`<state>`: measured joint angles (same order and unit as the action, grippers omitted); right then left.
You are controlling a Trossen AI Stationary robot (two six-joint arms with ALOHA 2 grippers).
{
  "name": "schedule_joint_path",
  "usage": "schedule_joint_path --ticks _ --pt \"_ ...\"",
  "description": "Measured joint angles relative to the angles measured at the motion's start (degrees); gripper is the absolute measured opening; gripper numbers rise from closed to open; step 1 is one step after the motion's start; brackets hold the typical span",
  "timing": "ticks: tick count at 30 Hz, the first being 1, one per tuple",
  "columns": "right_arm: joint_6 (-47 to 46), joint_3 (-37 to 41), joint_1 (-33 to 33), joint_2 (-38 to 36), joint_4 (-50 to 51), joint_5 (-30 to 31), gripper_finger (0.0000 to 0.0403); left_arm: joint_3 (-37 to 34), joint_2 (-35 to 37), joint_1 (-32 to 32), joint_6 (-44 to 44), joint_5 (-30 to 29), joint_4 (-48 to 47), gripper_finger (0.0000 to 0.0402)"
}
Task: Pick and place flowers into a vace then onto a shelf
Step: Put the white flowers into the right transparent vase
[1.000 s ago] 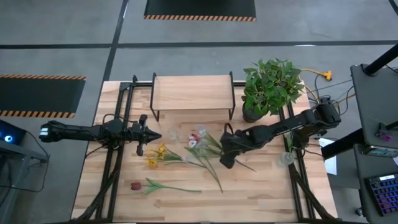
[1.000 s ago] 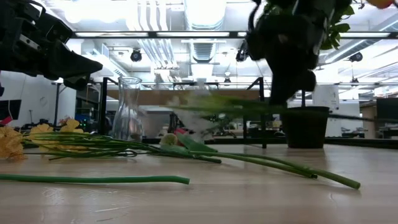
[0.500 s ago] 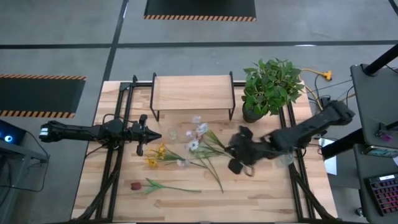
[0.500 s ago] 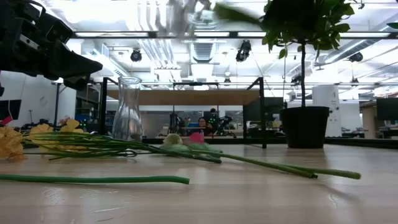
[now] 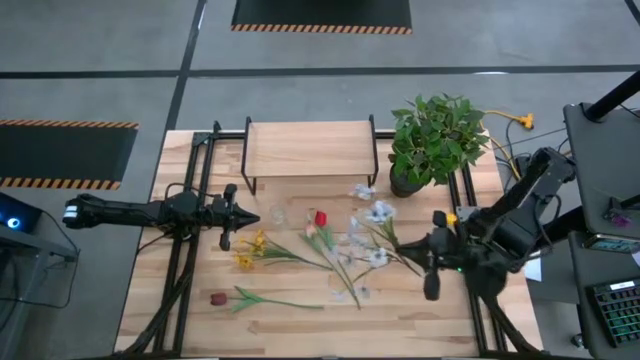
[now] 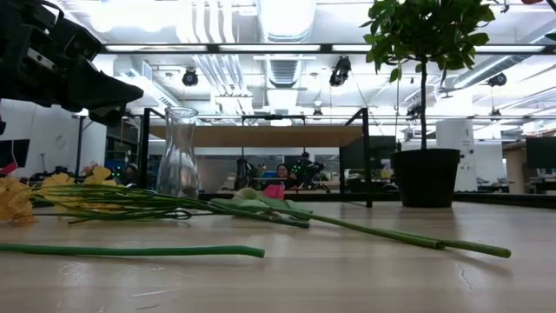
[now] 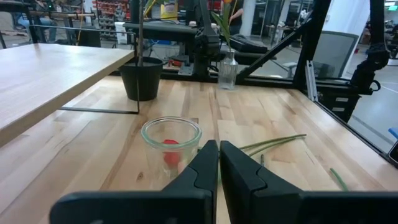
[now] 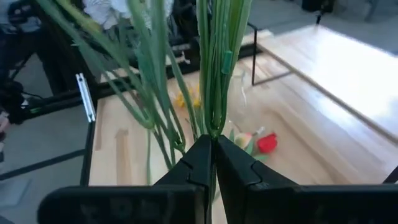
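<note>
My right gripper (image 5: 425, 264) is over the table's right half, shut on a pale white-lilac spray (image 5: 368, 228) held above the wood. A red flower (image 5: 320, 218), yellow flowers (image 5: 250, 248) and a dark maroon flower (image 5: 218, 298) with its long stem lie flat on the table. The clear glass vase (image 5: 277, 214) stands upright in front of the shelf (image 5: 310, 148). My left gripper (image 5: 246, 216) waits shut just left of the vase (image 7: 171, 138), touching nothing. The right gripper is out of the low view. My right gripper pinches the spray's bundled green stems (image 8: 212, 124) near their lower ends between its two fingers. The fingers come roughly level from the table's right side. The spray is lifted clear, its stems fanning away from the fingertips toward the left, with white heads (image 8: 118, 7) at the far end.
A bushy potted plant (image 5: 435, 135) stands at the far right, beside the shelf's right legs. Black rails (image 5: 185, 250) run along both sides of the table. A small glass bottle (image 7: 228, 62) stands near the right edge. Loose stems (image 6: 373, 230) cross the table's middle.
My right gripper, shut on the white-lilac spray, has moved from the table's middle toward the right edge and upward, out of the low view's top. The spray has been lifted clear and carried rightward with it. The red flower now shows uncovered on the table.
</note>
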<state>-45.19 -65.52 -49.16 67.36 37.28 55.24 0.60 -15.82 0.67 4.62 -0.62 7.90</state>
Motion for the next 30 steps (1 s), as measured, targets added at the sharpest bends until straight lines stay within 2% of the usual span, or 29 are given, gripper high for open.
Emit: schedule_joint_path --ticks 3,11,19,21,24,30 --pt "0.57 0.02 -3.03 -0.62 1.21 1.82 0.0012 0.0 -0.02 0.0 0.0 0.02 0.0 0.0" --pt "4.97 0.02 -10.43 -1.3 7.79 1.78 0.0012 0.0 -0.02 0.0 0.0 0.0 0.0 0.0" --pt "4.89 -1.05 -17.48 -1.74 9.63 2.1 0.0012 0.0 -0.02 0.0 0.0 0.0 0.0 0.0" --pt "4.22 -1.46 -19.26 -1.74 11.21 3.76 0.0012 0.0 -0.02 0.01 0.0 0.01 0.0 0.0" --pt "-1.03 -1.85 -21.91 -1.8 16.84 6.29 0.0012 0.0 -0.02 0.01 0.0 0.01 0.0 0.0" --pt "-19.89 -1.9 -26.17 -1.85 30.48 8.52 0.0012 0.0 -0.02 0.02 0.0 0.02 0.0 0.0"
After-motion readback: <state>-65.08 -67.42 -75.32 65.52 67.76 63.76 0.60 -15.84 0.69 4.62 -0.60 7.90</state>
